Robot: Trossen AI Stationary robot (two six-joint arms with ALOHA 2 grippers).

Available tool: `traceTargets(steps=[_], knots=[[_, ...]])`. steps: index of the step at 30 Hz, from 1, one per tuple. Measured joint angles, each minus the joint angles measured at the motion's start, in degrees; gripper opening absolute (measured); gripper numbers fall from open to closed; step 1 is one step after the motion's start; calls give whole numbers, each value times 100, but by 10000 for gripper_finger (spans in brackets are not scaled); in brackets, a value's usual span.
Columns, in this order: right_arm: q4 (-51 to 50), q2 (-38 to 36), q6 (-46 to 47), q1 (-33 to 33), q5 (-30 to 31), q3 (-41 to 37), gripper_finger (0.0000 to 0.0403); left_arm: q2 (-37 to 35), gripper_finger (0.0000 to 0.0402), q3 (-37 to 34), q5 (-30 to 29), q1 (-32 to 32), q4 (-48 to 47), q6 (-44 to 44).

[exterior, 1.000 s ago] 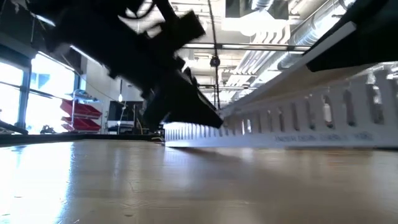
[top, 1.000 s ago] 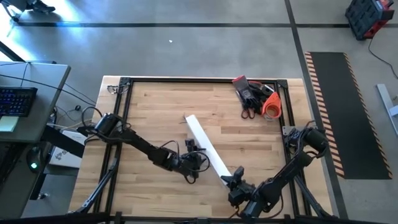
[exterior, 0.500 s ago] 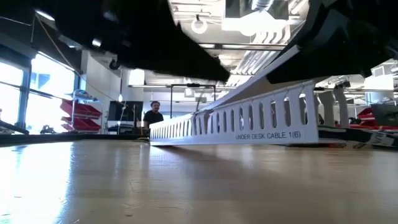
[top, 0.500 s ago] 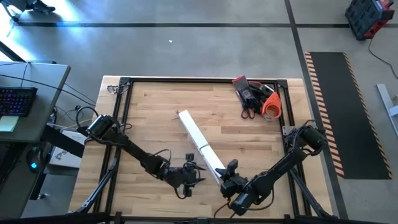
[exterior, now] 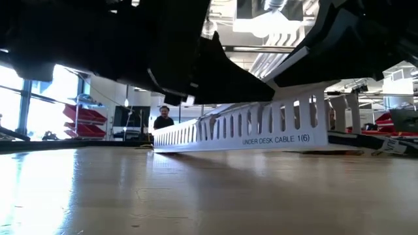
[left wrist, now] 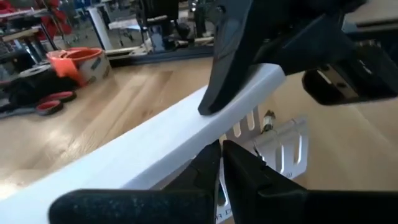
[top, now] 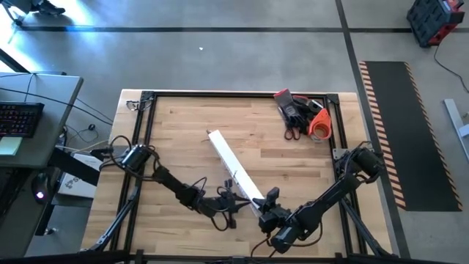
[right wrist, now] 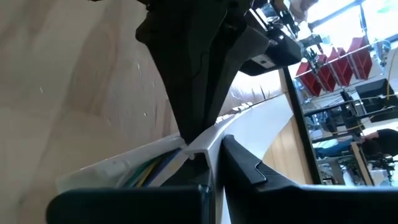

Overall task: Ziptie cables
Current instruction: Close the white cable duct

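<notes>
My right gripper [top: 265, 207] is closed on the white channel strip [top: 231, 171] at lower centre; my left gripper [top: 233, 199] is closed just beside it; cables [right wrist: 149, 169] lie inside the channel

left arm: stretched low toward near-centre of counter | left hand [top: 236, 207]: fingers [left wrist: 208, 163] pressed together | right arm: reaching in from the right | right hand [top: 268, 207]: fingers [right wrist: 239, 158] closed, just beside left hand
</notes>
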Motion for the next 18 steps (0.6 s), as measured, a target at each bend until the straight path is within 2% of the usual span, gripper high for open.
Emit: traceTargets(steps=[10, 18], knots=[[254, 27, -119, -7, -106, -20, 0, 599, 0, 216, 159, 232, 39, -1163], [-545, 42, -635, -39, -137, 565, 0, 817, 0, 221, 392, 246, 72, -1632]])
